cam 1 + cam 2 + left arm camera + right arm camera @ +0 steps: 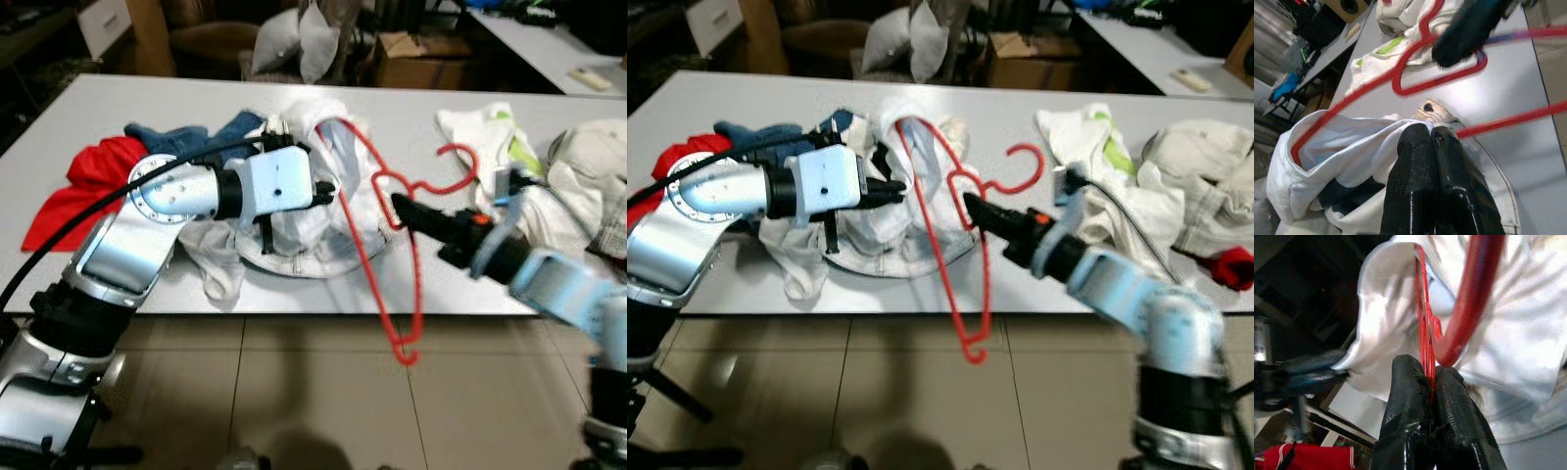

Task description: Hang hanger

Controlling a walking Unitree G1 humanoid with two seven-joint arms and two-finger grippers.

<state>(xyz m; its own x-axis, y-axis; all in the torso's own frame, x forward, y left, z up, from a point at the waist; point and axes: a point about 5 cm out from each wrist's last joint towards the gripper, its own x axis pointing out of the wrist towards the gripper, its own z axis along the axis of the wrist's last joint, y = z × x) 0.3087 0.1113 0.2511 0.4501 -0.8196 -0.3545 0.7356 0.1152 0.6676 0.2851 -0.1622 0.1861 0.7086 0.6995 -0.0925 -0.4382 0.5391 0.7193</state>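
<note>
A red wire hanger point(986, 284) is partly threaded into a white garment point(304, 235) that lies bunched on the grey table point(118, 108). Its lower end hangs past the table's front edge, and its hook point(460, 176) curls up to the right. My right gripper point(397, 203) is shut on the hanger wire point(1426, 352) near the base of the hook. From the left, my left gripper point(331, 196) is shut on a fold of the white garment point(1352, 142), right beside the hanger's long bottom bar.
A red cloth point(83, 186) and a blue cloth point(176, 137) lie at the table's left. More pale clothes point(490, 132) and a beige garment point(598, 166) cover the right side. A cardboard box point(416, 59) stands behind the table. Tiled floor point(294, 392) lies in front.
</note>
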